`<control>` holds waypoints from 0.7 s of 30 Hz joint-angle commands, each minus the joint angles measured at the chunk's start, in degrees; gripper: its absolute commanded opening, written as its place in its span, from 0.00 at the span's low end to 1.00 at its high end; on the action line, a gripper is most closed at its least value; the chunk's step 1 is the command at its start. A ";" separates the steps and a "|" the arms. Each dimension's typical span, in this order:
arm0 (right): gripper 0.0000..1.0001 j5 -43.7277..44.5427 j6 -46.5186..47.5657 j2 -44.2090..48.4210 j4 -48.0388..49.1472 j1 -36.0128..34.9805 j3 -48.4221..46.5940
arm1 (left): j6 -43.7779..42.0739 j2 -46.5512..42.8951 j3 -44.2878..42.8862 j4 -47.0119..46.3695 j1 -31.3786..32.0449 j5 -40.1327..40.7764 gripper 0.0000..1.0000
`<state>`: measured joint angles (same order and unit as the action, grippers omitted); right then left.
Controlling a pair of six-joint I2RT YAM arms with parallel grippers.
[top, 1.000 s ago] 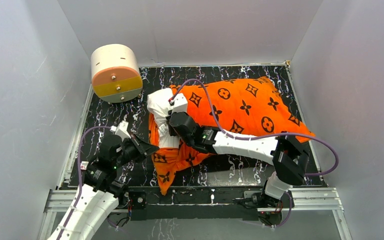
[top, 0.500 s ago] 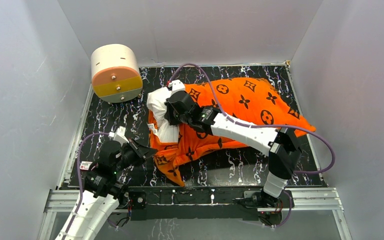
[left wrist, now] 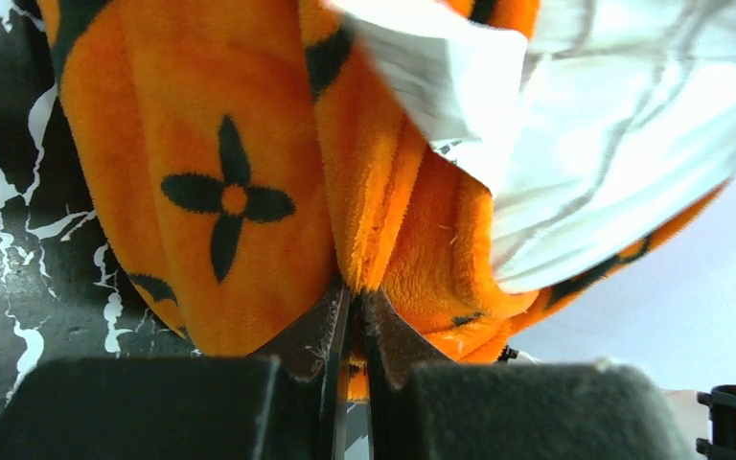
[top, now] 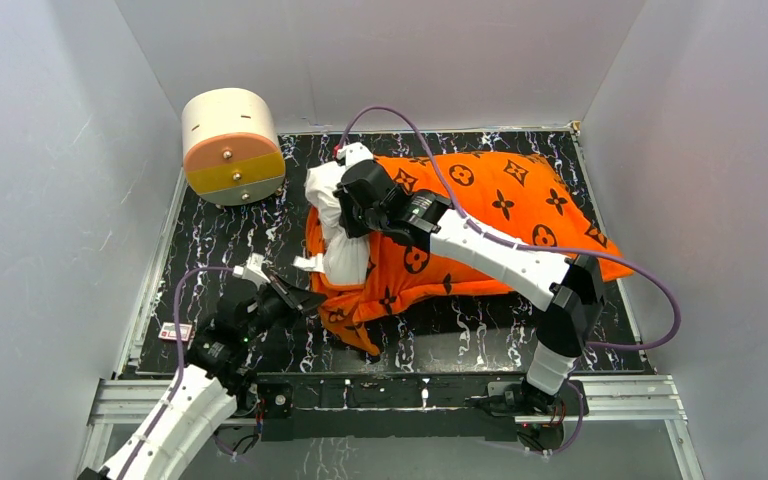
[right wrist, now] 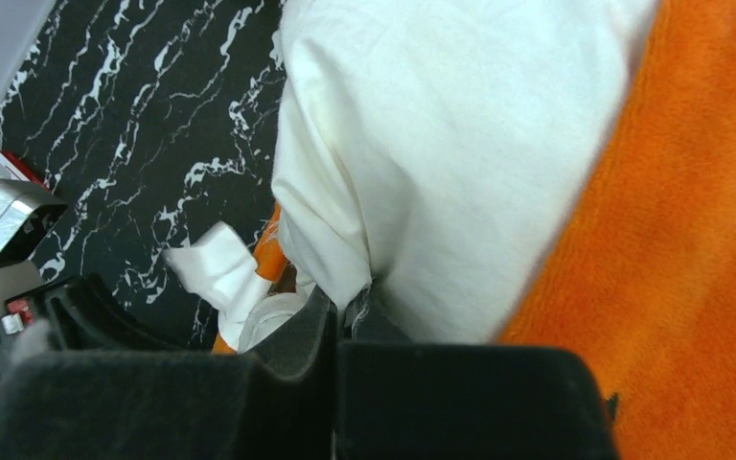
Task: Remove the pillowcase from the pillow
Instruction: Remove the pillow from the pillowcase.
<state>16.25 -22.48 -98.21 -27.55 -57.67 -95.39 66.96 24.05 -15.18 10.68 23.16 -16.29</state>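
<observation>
Diagonally outstretched, the right arm's tool (right wrist: 341, 311) clamped the pillow (right wrist: 441, 144); the low left arm's tool (left wrist: 356, 299) pinched the pillowcase (left wrist: 240, 192).

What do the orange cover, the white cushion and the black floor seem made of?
Orange pillowcase: plush or fleece, by the fuzzy nap along its folds. White pillow: smooth woven cloth, matte and lightly creased, probably cotton-like. Black floor: marble-look surface with white veins, likely printed; the real material is unclear.
</observation>
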 commanded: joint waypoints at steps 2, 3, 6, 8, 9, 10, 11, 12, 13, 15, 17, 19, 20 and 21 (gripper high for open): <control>0.00 8.35 0.53 8.88 16.16 5.15 -7.19 | 2.18 5.78 10.81 5.34 4.25 2.60 0.00; 0.00 8.05 0.47 9.19 15.61 5.16 -7.36 | 3.01 7.14 12.03 3.46 5.22 4.23 0.00; 0.00 6.52 -0.01 9.55 13.77 5.11 -7.46 | 3.87 13.52 12.79 -3.59 7.31 4.95 0.00; 0.00 6.66 -0.09 9.75 13.39 5.15 -6.93 | 4.03 18.34 11.53 -5.65 10.09 7.83 0.00; 0.00 6.54 -0.26 9.79 13.18 5.14 -6.66 | 4.42 20.49 11.34 -6.75 11.52 9.19 0.00; 0.00 5.99 -0.59 9.84 12.79 5.18 -6.09 | 4.77 22.31 11.44 -9.16 12.73 9.87 0.00; 0.00 5.33 -1.26 10.05 12.52 5.13 -5.15 | 5.12 24.02 11.50 -11.89 13.80 10.15 0.00; 0.00 4.77 -1.97 10.43 12.60 5.14 -3.68 | 5.34 25.45 11.14 -13.76 14.32 10.56 0.00; 0.00 4.35 -2.61 11.01 13.03 5.16 -1.71 | 5.26 26.68 10.61 -14.62 14.71 11.00 0.00; 0.00 3.79 -3.79 12.58 13.34 5.14 2.49 | 3.91 27.20 9.73 -14.96 14.93 11.25 0.00; 0.00 2.18 -4.70 14.65 14.18 5.13 7.31 | 3.23 24.57 9.47 -13.58 14.97 12.26 0.00; 0.00 0.60 -5.44 16.62 16.00 5.11 13.04 | 2.32 17.75 8.47 -9.30 14.91 12.82 0.16; 0.00 0.24 -5.85 17.39 17.27 5.13 16.48 | 1.76 14.43 7.13 -5.31 14.96 13.96 0.28; 0.00 0.15 -6.43 17.92 18.05 5.12 19.47 | 1.22 10.72 5.46 -1.81 14.98 15.06 0.37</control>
<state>11.90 -26.89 -88.38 -23.55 -55.55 -82.15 72.64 44.47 -7.68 -10.44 37.65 -5.67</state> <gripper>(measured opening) 0.035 0.227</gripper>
